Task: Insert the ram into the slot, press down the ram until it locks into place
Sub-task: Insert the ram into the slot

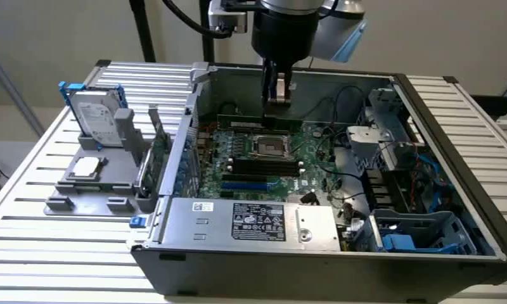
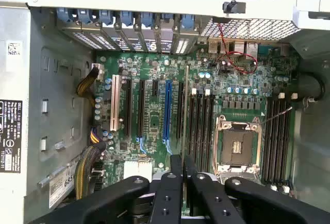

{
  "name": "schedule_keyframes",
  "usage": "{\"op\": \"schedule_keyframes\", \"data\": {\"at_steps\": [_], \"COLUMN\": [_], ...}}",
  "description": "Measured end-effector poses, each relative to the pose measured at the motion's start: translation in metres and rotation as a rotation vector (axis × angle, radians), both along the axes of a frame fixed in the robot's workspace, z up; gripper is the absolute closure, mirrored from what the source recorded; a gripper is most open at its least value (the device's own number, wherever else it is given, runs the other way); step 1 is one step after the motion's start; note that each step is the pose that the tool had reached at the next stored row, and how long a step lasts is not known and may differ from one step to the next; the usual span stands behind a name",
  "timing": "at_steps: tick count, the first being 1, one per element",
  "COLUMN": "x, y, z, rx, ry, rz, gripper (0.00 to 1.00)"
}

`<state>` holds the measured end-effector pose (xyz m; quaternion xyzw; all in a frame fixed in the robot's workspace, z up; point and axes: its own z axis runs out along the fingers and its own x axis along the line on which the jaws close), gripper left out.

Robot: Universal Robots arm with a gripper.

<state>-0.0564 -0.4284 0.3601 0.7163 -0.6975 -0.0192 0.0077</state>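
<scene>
Black-fingered gripper (image 2: 182, 170), nearest the lens, is clamped narrowly on the long, thin dark-green ram (image 2: 185, 110), carried edge-down so that it can enter from above. Beneath run the bright blue slot (image 2: 167, 110), then the narrow black plastic slot (image 2: 199, 126), apparently not yet entered, then the square silver socket (image 2: 236, 144).

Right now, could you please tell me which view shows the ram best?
The exterior view: the ram shows its long side, held in the gripper above the board. The wrist view shows it edge-on, a thin line ahead of the gripper.
</scene>
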Motion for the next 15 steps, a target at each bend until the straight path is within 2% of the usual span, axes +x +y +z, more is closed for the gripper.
{"op": "schedule_keyframes", "data": {"at_steps": [13, 15], "x": [0.0000, 0.0008], "y": [0.0003, 0.0021], "z": [0.0000, -0.0004], "rx": [-0.0002, -0.0044], "ry": [-0.0003, -0.0003], "rz": [0.000, 0.000], "gripper": [0.87, 0.87]}}
